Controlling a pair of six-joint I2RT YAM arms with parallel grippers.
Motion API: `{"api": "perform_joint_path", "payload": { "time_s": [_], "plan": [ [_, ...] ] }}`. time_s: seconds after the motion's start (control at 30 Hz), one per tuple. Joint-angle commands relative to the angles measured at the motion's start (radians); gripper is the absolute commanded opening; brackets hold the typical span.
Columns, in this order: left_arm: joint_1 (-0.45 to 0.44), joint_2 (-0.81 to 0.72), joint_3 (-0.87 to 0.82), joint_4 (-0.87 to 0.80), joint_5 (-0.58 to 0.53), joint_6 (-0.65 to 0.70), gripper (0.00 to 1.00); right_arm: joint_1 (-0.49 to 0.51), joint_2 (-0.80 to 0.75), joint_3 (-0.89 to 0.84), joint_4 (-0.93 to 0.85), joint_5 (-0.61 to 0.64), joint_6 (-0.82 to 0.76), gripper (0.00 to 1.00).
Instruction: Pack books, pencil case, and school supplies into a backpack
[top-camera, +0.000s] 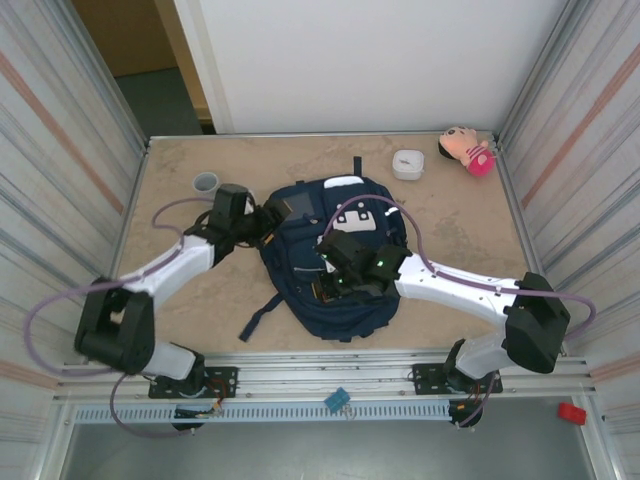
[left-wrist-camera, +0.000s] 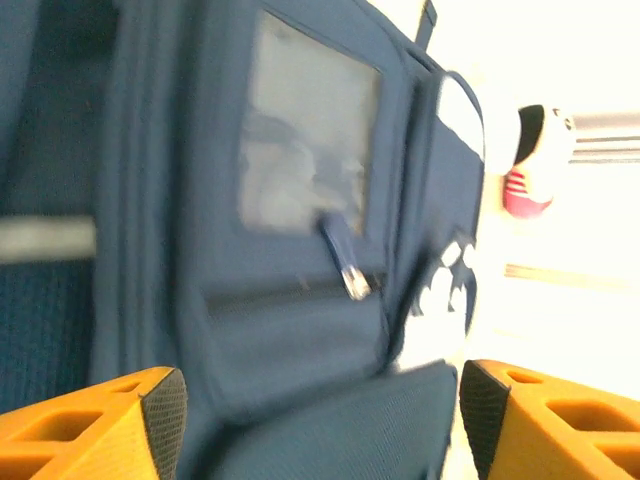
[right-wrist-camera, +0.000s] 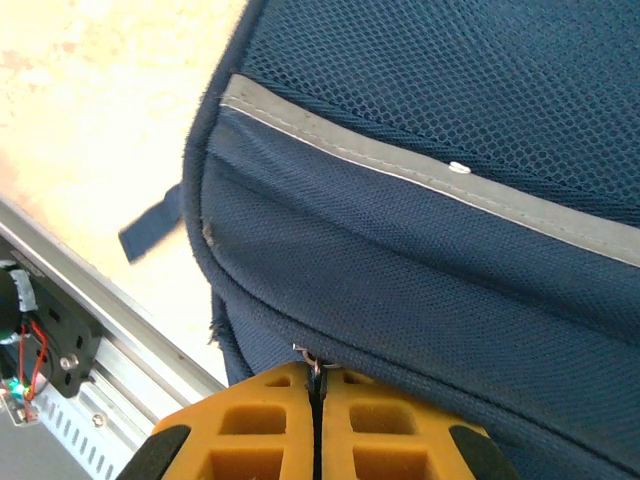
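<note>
The navy backpack (top-camera: 296, 285) is lying flat in the middle of the table (top-camera: 450, 220), its top end pointing away from the arm bases and a loose dark strap (top-camera: 258, 318) trailing off its near left corner. The left gripper (top-camera: 275, 215) is hovering at the backpack's far left edge; in the left wrist view its orange fingers (left-wrist-camera: 90, 425) are standing wide apart, gripping nothing, with the backpack's front pocket and a dark blue zip tab (left-wrist-camera: 345, 262) lying ahead of them. The right gripper (top-camera: 330, 285) is resting over the backpack's near half, and in the right wrist view its fingertips (right-wrist-camera: 265, 420) are pressing fully together, pinching a small metal zip pull (right-wrist-camera: 314, 362) at a seam below a grey reflective stripe (right-wrist-camera: 400, 160). Beyond the backpack's far left corner a grey cup (top-camera: 206, 182) is standing, beyond its far right corner a white rounded box (top-camera: 407, 163) is sitting, and farther right a pink plush toy (top-camera: 467, 150) is lying.
</note>
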Motion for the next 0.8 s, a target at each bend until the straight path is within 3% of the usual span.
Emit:
{"api": "perform_joint_path", "payload": {
  "time_s": [0.0,0.2,0.4,0.53,0.67,0.77],
  "plan": [
    [-0.044,-0.180,-0.052,-0.131,0.019,-0.158,0.71,-0.003,0.012,0.038,0.043,-0.003,-0.013,0.00],
    [-0.143,-0.324,-0.133,-0.156,-0.035,-0.379,0.63,-0.003,0.013,0.036,0.051,-0.011,-0.018,0.00],
    [-0.289,-0.328,-0.182,-0.155,-0.093,-0.501,0.60,-0.002,0.014,0.034,0.059,-0.023,-0.022,0.00],
    [-0.326,-0.293,-0.202,-0.122,-0.093,-0.534,0.60,0.000,0.005,0.028,0.071,-0.028,-0.020,0.00],
    [-0.339,-0.248,-0.211,-0.053,-0.086,-0.550,0.51,0.004,0.003,0.022,0.078,-0.035,-0.017,0.00],
    [-0.335,-0.216,-0.204,-0.032,-0.086,-0.541,0.36,0.007,-0.004,0.018,0.076,-0.036,-0.020,0.00]
  ]
}}
